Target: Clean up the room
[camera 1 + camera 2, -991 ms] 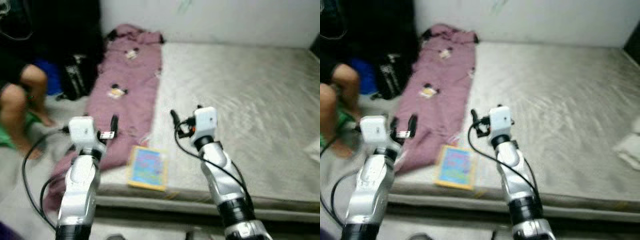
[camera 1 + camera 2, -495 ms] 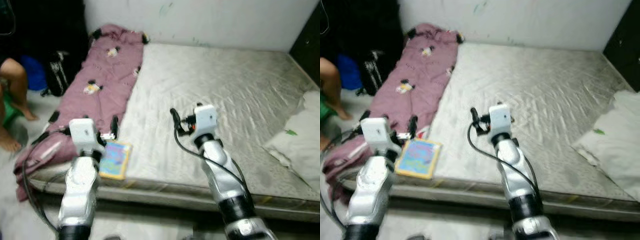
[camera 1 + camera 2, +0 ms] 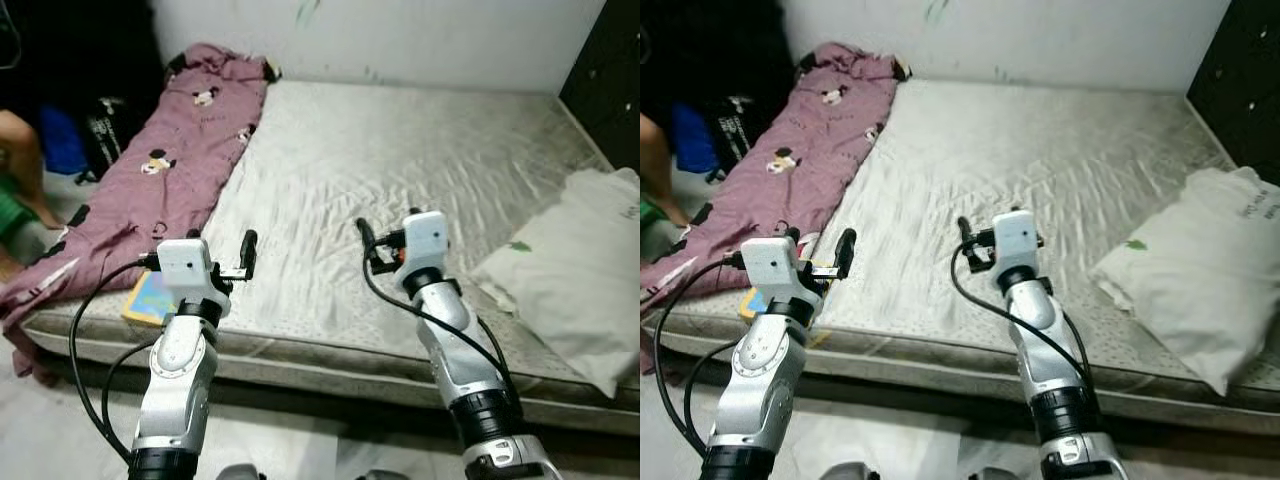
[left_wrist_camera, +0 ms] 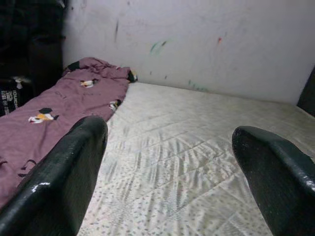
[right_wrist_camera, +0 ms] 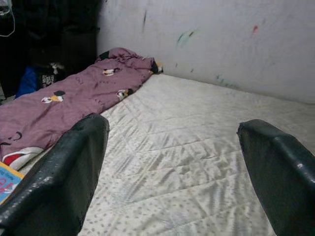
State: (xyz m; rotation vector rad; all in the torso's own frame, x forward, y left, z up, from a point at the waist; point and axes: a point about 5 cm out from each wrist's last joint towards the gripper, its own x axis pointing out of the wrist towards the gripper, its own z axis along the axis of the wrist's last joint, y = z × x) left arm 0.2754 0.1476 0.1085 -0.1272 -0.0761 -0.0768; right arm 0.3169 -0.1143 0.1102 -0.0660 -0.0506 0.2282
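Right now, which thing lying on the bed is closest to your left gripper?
The colourful book at the bed's near edge, just beside the left gripper. The purple blanket stretches farther back, and the white pillow lies on the opposite side.
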